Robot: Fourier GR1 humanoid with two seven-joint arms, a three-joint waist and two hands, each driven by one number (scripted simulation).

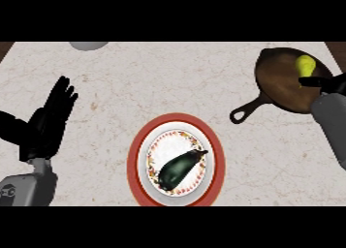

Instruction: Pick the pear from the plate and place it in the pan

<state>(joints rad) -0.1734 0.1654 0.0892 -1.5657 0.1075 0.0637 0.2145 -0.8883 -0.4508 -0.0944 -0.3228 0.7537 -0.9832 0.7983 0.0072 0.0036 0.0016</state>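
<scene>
Pear lies in the pan — right robot hand just beside it, clamped or not I cannot tell — release low, then lift straight up

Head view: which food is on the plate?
The dark long eggplant on the red-rimmed plate; the yellow-green pear is at the brown iron pan.

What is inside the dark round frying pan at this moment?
A yellow-green pear lies inside the dark round frying pan, near its far rim. The black right hand and its grey forearm cover the pan's right side, so what lies there cannot be seen.
</scene>
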